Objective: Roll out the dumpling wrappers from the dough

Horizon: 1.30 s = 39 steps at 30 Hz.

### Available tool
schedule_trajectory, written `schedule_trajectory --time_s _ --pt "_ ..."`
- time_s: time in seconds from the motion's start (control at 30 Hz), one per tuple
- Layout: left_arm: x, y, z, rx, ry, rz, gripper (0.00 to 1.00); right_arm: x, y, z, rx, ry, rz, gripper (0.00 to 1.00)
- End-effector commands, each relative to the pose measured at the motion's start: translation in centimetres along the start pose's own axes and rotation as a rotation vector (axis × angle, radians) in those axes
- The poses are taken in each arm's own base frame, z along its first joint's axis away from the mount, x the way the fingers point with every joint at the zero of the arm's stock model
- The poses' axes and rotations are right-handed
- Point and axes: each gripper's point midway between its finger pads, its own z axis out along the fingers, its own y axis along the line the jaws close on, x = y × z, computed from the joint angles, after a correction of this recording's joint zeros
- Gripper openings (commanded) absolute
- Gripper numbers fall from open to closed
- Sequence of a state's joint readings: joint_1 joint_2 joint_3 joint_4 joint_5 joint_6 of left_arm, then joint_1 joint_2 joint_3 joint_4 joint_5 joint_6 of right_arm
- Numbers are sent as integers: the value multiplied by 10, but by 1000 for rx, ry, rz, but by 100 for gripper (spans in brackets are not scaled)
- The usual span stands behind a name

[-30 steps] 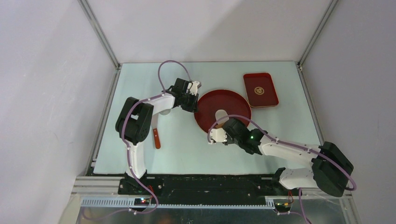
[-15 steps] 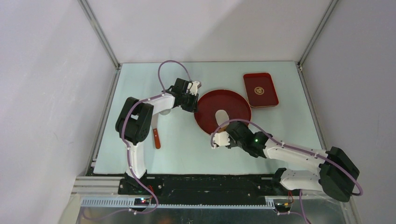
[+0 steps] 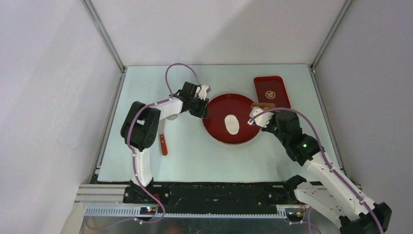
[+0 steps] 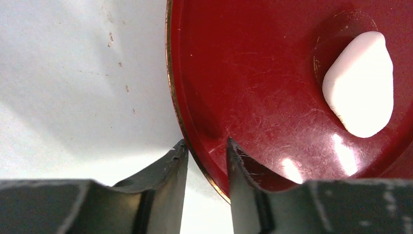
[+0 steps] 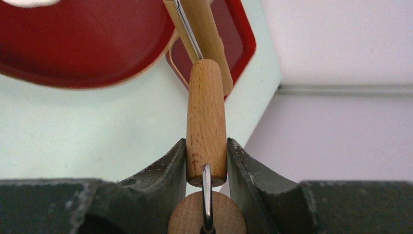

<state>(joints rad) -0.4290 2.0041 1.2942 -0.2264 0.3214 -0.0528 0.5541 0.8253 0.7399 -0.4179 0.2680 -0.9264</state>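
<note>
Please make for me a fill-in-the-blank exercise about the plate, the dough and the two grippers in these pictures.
1. The dough on the round plate is ___ in colour.
2. The right gripper is shut on the handle of a ___ rolling pin.
3. The fingers of the left gripper stand on either side of the plate's ___.
Missing words: white; wooden; rim.

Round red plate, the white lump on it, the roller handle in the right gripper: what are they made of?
The round red plate looks like glossy lacquer or plastic: glare, fine scratches, gilt rim. The dough looks soft and matte white, smoothly rounded. The roller handle is pale bare wood with visible grain, on a shiny metal wire.
</note>
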Motion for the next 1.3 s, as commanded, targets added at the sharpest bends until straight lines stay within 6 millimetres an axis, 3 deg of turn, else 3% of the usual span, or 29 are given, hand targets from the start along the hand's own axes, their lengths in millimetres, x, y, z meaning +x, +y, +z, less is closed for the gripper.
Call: schedule_trajectory --time_s 0.0,0.13,0.3,0.43,0.53,0.67,0.83,0.87,0.97,1.03,1.1,1.13,1.17,1.27 --pt "1 3 0 -6 9 4 49 48 -3 -17 12 142 54 0" --pt "1 1 -3 1 7 5 68 98 18 -25 -16 288 96 0" --pt "0 0 -5 15 0 -1 77 142 49 -26 -21 408 98 0" --pt "-4 0 -11 50 -15 -34 87 160 56 -14 31 455 98 0" --pt "-20 -1 -28 101 -60 -79 91 170 64 -7 28 495 102 0" --pt "-48 0 -65 87 -146 -62 99 170 75 2 -12 494 118 11" --pt "-72 39 -111 -172 -224 46 100 167 88 8 -66 494 109 36" --pt "-70 47 -116 -200 -216 66 100 165 90 9 -79 494 101 46" --pt "-66 70 -129 -288 -183 117 100 155 93 6 -110 471 100 65" --pt "-58 86 -134 -333 -149 135 100 138 84 1 -109 408 122 85" --pt "-46 94 -134 -356 -104 150 100 120 80 -5 -134 343 147 97" --pt "-42 97 -134 -370 -90 153 99 112 83 -9 -168 316 160 98" --pt "-34 99 -132 -375 -63 154 100 98 70 -13 -146 270 194 99" --pt "-17 111 -129 -428 -4 126 100 64 62 -22 -190 150 267 99"
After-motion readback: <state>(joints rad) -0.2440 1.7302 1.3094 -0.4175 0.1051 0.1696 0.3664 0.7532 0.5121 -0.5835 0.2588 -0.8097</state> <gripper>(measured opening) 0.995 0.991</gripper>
